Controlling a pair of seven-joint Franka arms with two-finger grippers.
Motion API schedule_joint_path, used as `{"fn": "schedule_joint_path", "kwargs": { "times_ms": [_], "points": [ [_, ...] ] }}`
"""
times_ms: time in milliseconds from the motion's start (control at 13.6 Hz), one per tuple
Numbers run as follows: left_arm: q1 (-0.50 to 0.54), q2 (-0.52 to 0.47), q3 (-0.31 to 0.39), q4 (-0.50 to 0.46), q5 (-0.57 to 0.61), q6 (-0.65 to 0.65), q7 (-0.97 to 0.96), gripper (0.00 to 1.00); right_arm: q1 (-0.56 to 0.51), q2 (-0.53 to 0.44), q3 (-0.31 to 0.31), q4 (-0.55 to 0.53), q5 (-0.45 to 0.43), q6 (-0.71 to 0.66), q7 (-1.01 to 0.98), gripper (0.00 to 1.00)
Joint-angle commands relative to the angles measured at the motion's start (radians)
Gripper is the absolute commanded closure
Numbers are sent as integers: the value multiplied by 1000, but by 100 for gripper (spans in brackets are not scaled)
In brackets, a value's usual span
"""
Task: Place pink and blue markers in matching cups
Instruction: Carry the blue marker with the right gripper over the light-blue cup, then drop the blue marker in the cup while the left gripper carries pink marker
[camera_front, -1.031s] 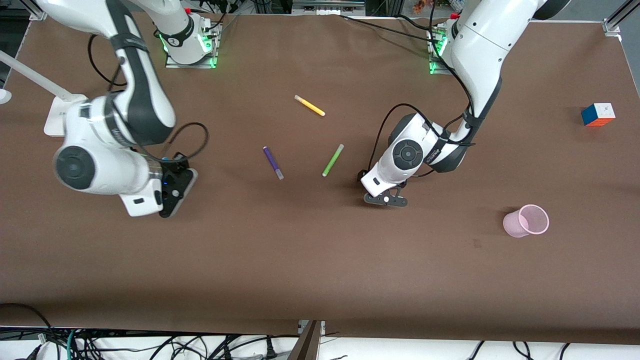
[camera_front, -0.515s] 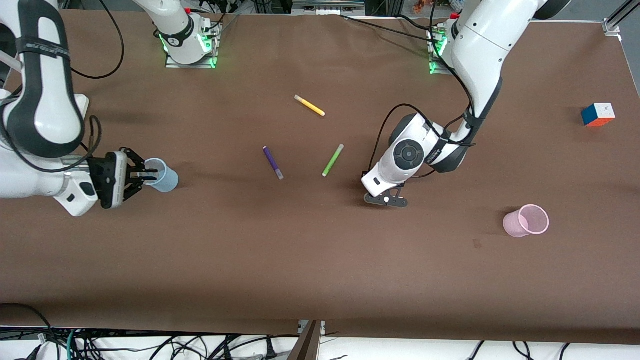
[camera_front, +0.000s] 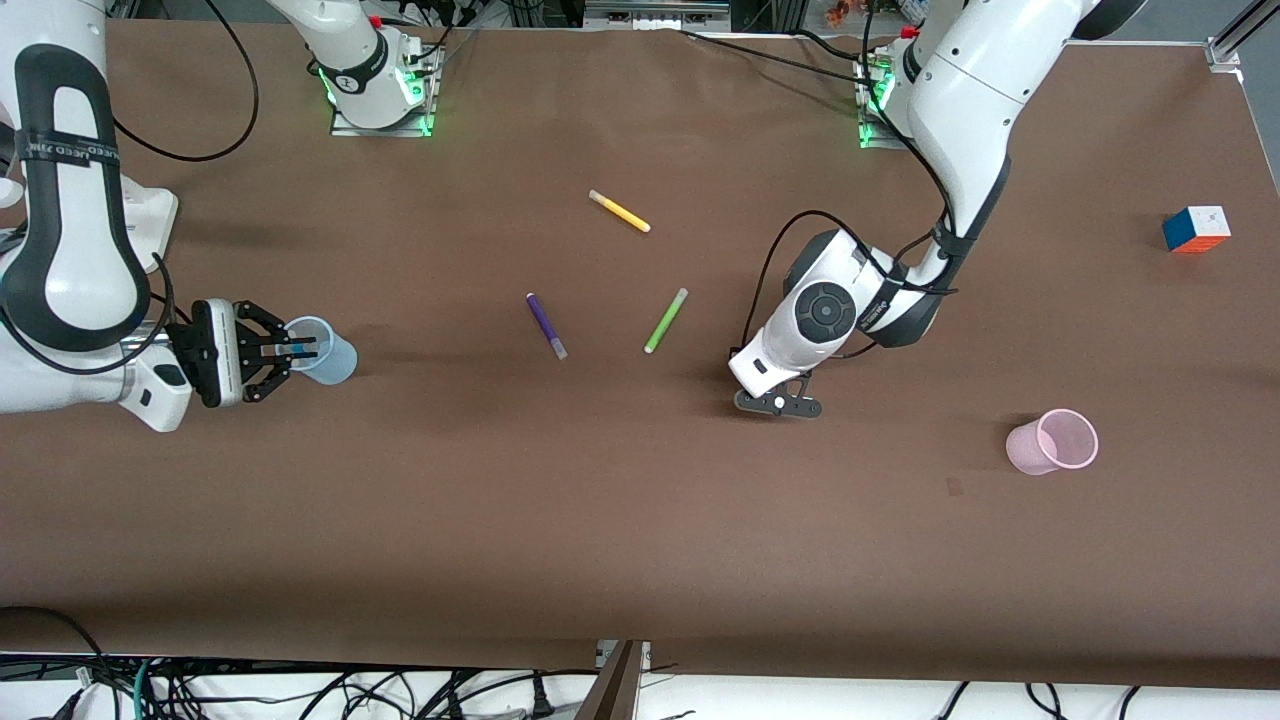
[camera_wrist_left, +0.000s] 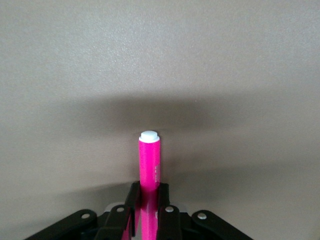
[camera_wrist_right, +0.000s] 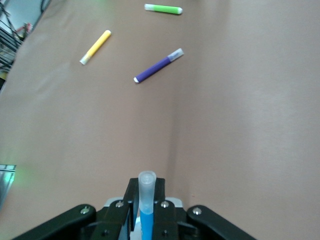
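My right gripper (camera_front: 283, 351) is shut on the blue marker (camera_wrist_right: 147, 209), whose greyish clear cap sticks out past the fingertips (camera_wrist_right: 146, 187). It slants down, with the marker's tip over the mouth of the pale blue cup (camera_front: 330, 352) at the right arm's end of the table. My left gripper (camera_front: 778, 403) is shut on the pink marker (camera_wrist_left: 149, 162), pale cap outward, low over bare table near the middle. The marker is hidden under the hand in the front view. The pale pink cup (camera_front: 1054, 441) stands toward the left arm's end, apart from the left gripper.
A purple pen (camera_front: 546, 325), a lime-green pen (camera_front: 665, 320) and a yellow pen (camera_front: 619, 211) lie mid-table; all three show in the right wrist view. A colour cube (camera_front: 1196, 229) sits near the left arm's end. A white lamp base (camera_front: 150, 215) is by the right arm.
The right arm swung off the blue cup toward its end of the table, uncovering it, and its gripper now points at the cup's mouth. The left gripper shifted slightly.
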Motion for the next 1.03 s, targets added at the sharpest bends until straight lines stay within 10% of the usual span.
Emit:
{"fn": "schedule_joint_path", "kwargs": {
  "times_ms": [0,589,663,736,957],
  "points": [
    [13,-65,-7,-30,29,-12,2,100,-26,-15,10,-47,38,-29,-49,100],
    [195,-362,-3,-24,29,-313,424,100,-58,8,10,-86,39,-16,-143,100],
    [258,-381,-4,-21,29,-313,545,100,-59,9,10,-84,41,-10,-142,67],
    [321,-387,-6,-16,24,-308,677,100,-61,20,10,-78,60,-9,-142,2],
    [516,-373,-7,10,-92,-213,1223,100,-73,23,10,-29,81,-28,55,0]
  ]
}}
